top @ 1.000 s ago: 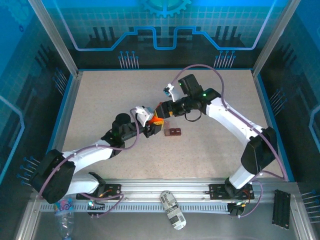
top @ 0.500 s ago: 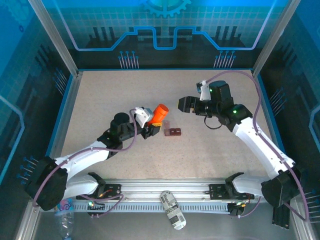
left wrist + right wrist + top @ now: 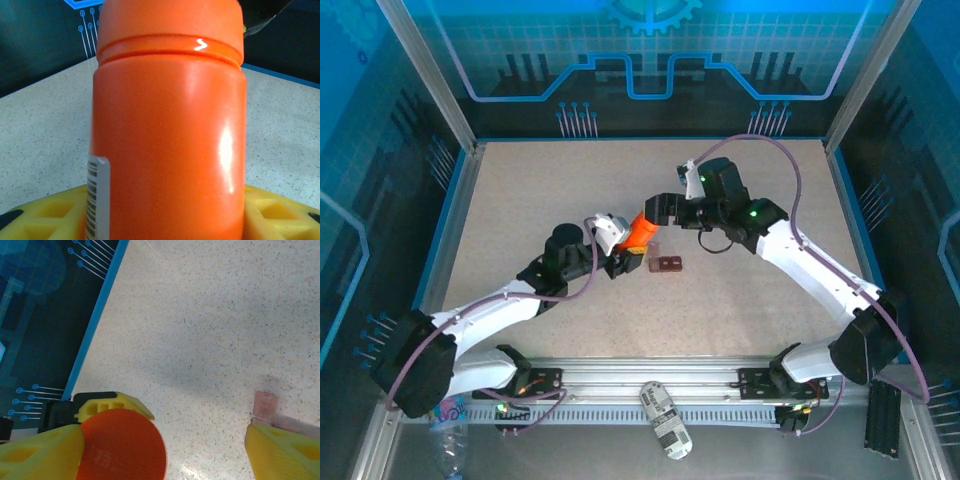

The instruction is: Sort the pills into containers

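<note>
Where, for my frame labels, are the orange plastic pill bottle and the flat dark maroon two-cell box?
Orange plastic pill bottle (image 3: 170,140): left wrist view, middle of its body.
Flat dark maroon two-cell box (image 3: 668,264): top external view, centre of its top.

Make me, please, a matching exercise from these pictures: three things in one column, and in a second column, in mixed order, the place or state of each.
Things
1. orange bottle
2. maroon box
3. right gripper

Places or states
A. open, fingers wide apart, next to the bottle's cap
B. lies flat on the table, apart from both grippers
C. clamped in the left gripper

Pairs: 1-C, 2-B, 3-A
</note>
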Available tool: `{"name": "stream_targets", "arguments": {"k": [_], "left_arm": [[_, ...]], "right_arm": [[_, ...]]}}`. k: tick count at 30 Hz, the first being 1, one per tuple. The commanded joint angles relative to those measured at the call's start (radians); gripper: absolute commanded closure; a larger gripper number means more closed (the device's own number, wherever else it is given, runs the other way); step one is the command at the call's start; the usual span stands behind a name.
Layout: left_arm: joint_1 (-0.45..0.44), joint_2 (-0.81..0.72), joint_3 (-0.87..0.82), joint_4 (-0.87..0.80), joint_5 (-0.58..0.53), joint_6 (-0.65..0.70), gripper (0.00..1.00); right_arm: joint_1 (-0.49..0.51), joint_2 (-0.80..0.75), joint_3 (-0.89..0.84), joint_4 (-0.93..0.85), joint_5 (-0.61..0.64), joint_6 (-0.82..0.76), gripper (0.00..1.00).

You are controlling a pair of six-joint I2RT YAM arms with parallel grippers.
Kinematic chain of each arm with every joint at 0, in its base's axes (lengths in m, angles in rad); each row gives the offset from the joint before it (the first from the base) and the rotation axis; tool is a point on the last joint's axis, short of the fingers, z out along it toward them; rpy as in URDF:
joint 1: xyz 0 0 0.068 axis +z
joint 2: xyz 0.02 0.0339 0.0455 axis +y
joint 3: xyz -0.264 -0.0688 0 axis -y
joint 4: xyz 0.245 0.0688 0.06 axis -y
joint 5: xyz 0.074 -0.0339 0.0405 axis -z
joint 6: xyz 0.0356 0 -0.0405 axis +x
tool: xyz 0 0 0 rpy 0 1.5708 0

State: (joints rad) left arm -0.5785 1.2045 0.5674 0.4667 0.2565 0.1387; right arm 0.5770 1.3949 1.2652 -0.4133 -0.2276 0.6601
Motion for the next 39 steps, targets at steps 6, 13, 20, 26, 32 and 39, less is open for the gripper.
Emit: {"name": "stream_targets", "arguments": {"k": [6,13,20,26,32,39], "left_arm": [[-0.007,0.005,0.020,0.051,0.010,0.013,1.00],[-0.007,0.006,0.020,0.059,0.006,0.015,1.00],[-0.007,0.007,0.022,0.068,0.000,0.015,1.00],[-0.007,0.006,0.020,0.070,-0.002,0.010,1.00],[-0.007,0.003,0.017,0.064,-0.002,0.012,1.00],[-0.007,0.001,0.007,0.065,-0.004,0.012,1.00]], "right_arm": [[0.021,0.031,0.004,0.090,-0.074,0.045,0.25],[0.030,0.033,-0.021,0.115,-0.105,0.061,0.31],[0.037,0.024,-0.052,0.119,-0.109,0.061,0.32],[0.036,0.013,-0.085,0.135,-0.107,0.064,0.42],[0.031,-0.008,-0.098,0.155,-0.104,0.067,0.38],[0.005,-0.040,-0.113,0.171,-0.118,0.087,0.40]]}}
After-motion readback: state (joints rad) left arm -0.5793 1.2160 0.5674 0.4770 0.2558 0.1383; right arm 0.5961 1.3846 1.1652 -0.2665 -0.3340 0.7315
